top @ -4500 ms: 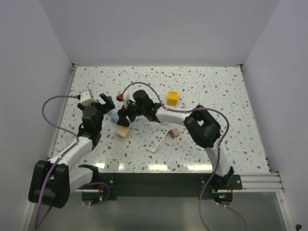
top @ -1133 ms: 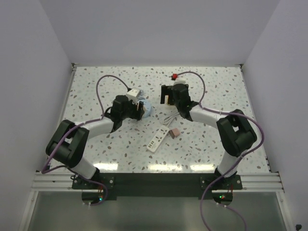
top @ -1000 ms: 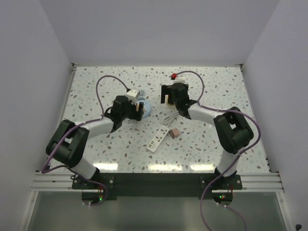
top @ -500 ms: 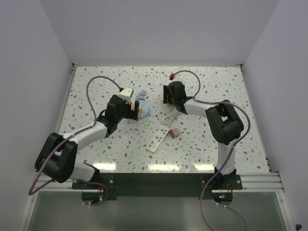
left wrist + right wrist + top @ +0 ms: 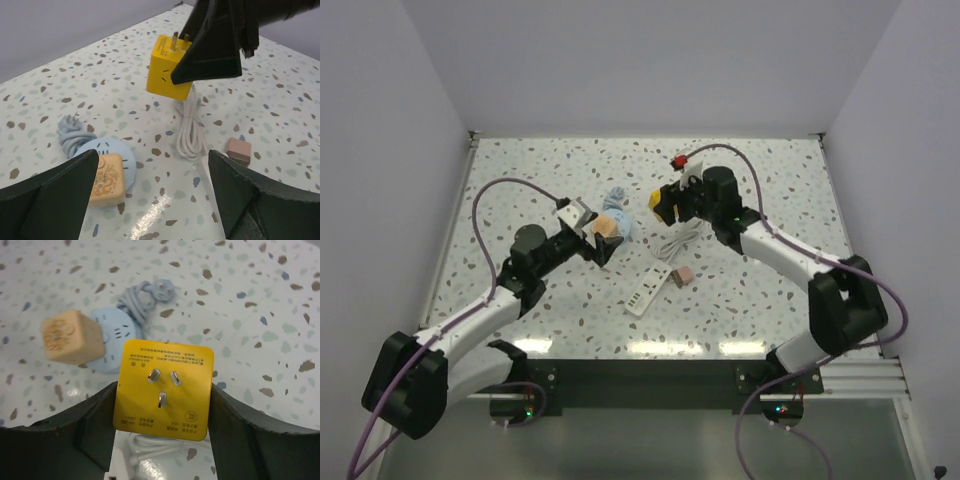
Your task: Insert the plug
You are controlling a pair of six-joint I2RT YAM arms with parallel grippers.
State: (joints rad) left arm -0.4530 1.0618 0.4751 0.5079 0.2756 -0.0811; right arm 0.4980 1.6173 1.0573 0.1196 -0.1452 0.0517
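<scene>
The dusty-pink plug (image 5: 685, 273) lies on the table near a coiled white cord (image 5: 675, 243), beside a white power strip (image 5: 649, 291). It also shows in the left wrist view (image 5: 237, 150), with the cord (image 5: 190, 131) behind it. My right gripper (image 5: 667, 204) is shut on the yellow cube (image 5: 162, 389), pins facing the camera, and holds it above the cord. My left gripper (image 5: 599, 243) is open and empty, well above the table next to the peach cube (image 5: 104, 173). Neither gripper touches the plug.
The peach cube (image 5: 609, 227) sits on a round light-blue socket (image 5: 621, 230) with a bundled blue cord (image 5: 145, 297) behind it. The yellow cube (image 5: 169, 66) hangs in front of my left wrist camera. White walls close the table at the back and sides.
The peach cube has gone from the table onto the blue socket, and the yellow cube is now lifted in my right gripper. My left arm has moved in toward the middle of the table.
</scene>
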